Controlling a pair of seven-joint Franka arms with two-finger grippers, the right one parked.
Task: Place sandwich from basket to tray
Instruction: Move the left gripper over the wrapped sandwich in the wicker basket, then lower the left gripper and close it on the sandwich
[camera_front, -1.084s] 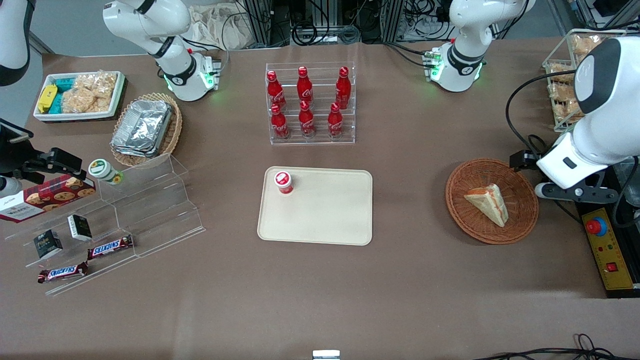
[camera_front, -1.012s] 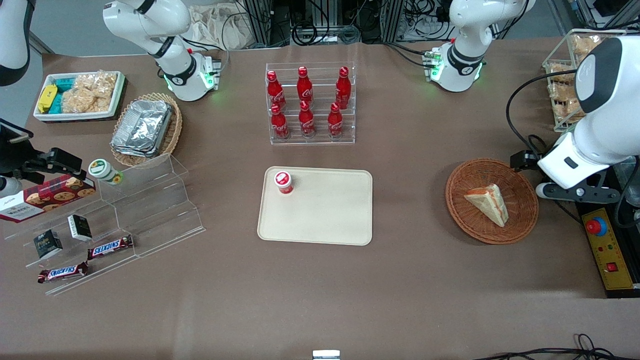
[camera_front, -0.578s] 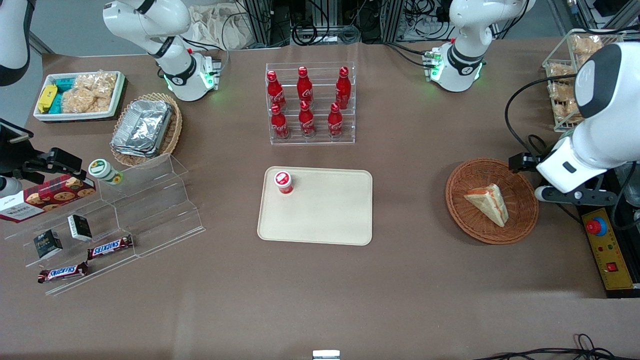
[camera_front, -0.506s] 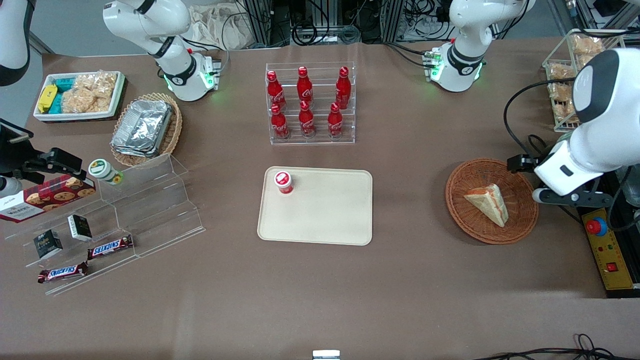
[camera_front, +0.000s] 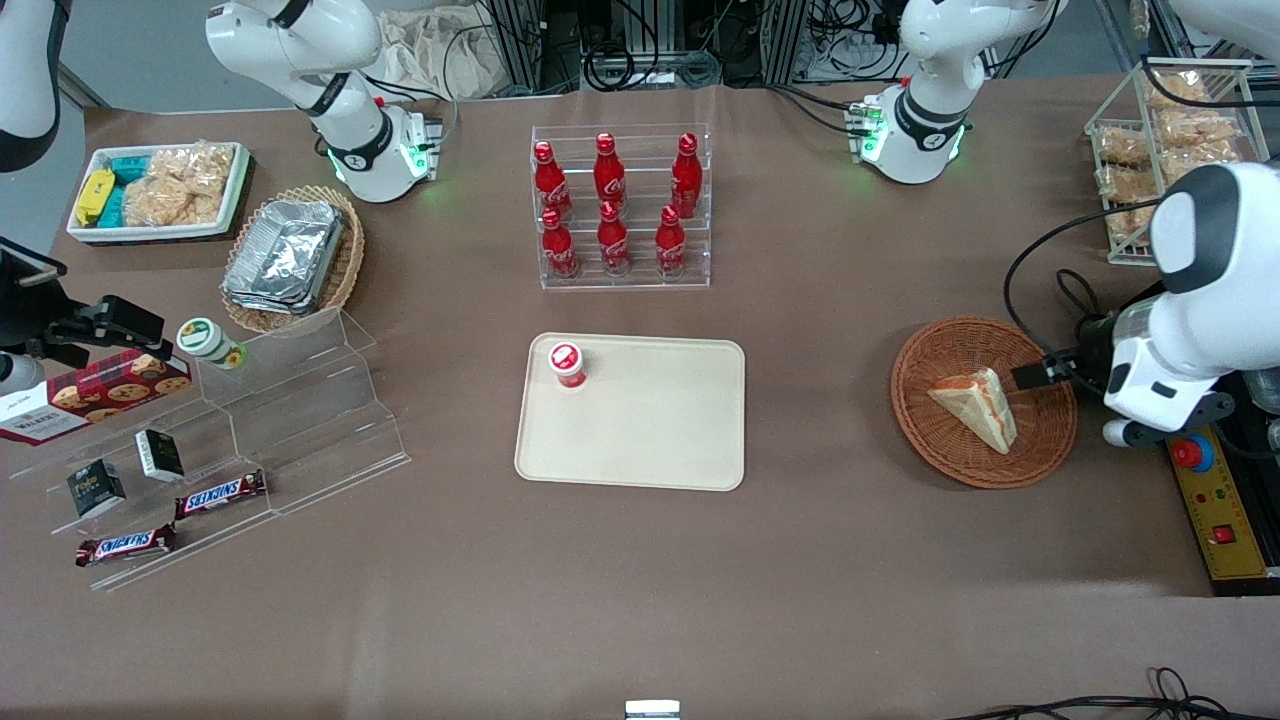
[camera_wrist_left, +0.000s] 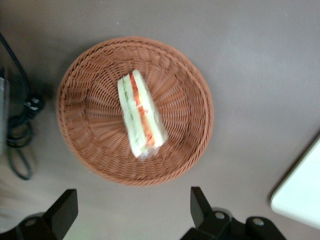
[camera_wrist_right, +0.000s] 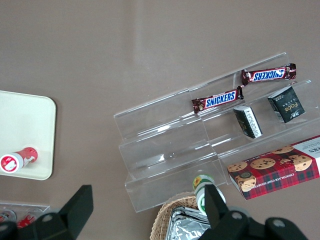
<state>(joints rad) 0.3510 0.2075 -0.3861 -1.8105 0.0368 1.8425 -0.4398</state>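
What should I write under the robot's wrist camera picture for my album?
Open gripper hovering above the triangular white-bread sandwich lying in the round reddish-brown wicker basket.

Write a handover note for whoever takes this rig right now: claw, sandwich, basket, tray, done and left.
Claw: open, empty, hovering above the basket at its edge toward the working arm's end of the table, touching nothing.
Sandwich: lying in the basket, not gripped; the wrist view shows its red and green filling edge facing up.
Tray: mid-table, toward the parked arm from the basket. A small red cup stands in one corner; the rest is bare.
Done: approach only.
Left: lower, grip the sandwich, lift, carry to the tray, set it on the bare part, release.
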